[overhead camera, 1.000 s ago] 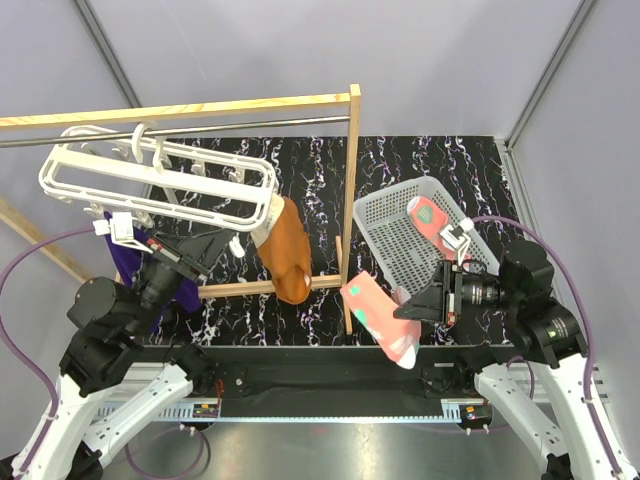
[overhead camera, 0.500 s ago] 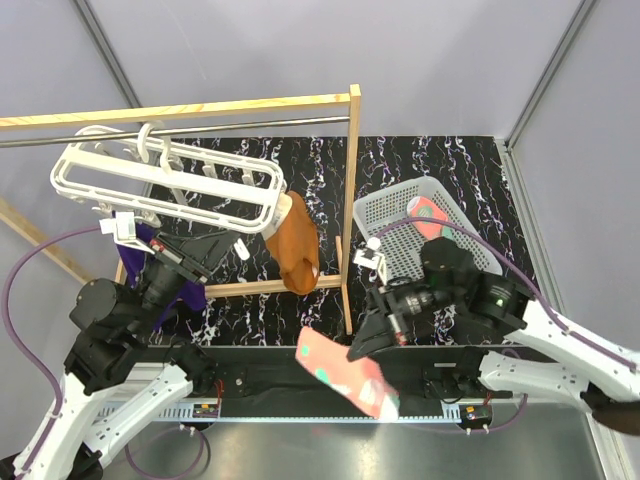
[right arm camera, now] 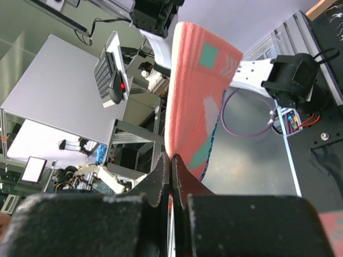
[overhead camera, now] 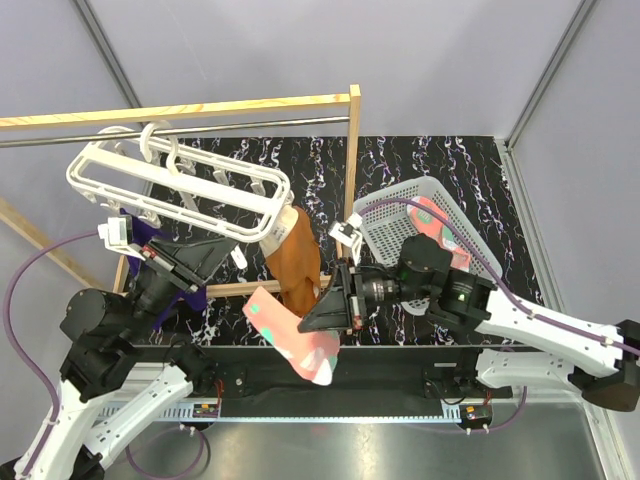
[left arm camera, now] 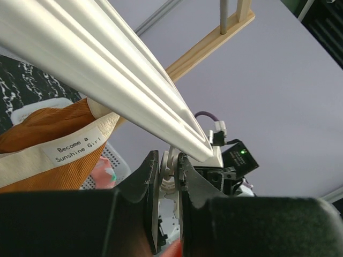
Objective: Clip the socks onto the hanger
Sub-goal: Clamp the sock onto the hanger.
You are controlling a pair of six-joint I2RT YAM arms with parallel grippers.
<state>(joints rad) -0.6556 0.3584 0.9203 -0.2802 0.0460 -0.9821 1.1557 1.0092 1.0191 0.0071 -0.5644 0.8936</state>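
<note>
Right wrist view, right hand [right arm camera: 170, 158] pinching sock [right arm camera: 195, 91], held end hidden, left hand [left arm camera: 168, 157] gripping hanger [left arm camera: 107, 69], mostly cropped.

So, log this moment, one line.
left gripper: shut on hanger clip | right gripper: shut on pink sock | other sock: in basket

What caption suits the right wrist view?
Right gripper, jaws shut, pinching a coral-pink sock.

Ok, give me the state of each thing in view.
Hanger: hooked on rod, tilted.
Orange sock: hanging from hanger.
Held sock: pinched, dangling.
Basket sock: lying in basket.
Left gripper: shut on clip.
Right gripper: shut on held sock.
</note>
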